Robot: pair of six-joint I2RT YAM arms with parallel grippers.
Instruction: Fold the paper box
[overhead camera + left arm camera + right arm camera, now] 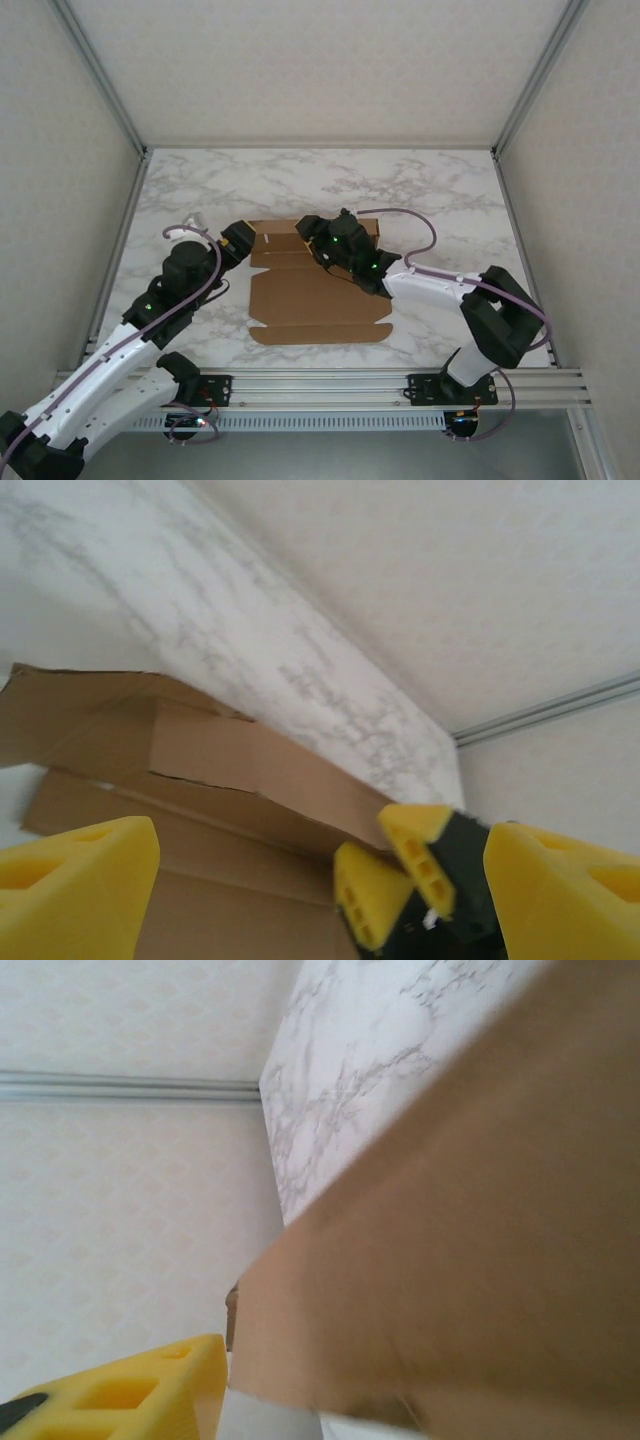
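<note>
- The left pincer (pixel 243 239) is standing wide and released, gripping nothing. Its yellow fingers (pixel 75 880) are flanking the box's far-left corner, not clearly touching it.
- The box (pixel 320 300) is lying between the two pincers, mostly flat, with its far flap lifting just ahead of the left pincer.
- The right pincer (pixel 308 231) is sitting at that raised flap, its tips partly apart. I cannot tell whether it is clamping the card or merely touching it.
- From the right wrist, blurred card is crowding right against the pincer, and one of its yellow fingers (pixel 140 1390) is showing beside it.
- From above, the right pincer's tips are getting lost against its own dark body.
- The marble table (pixel 200 190) is stretching beyond both pincers to pale walls (pixel 320 60). A metal rail (pixel 330 385) is running behind them, by the arm bases.
</note>
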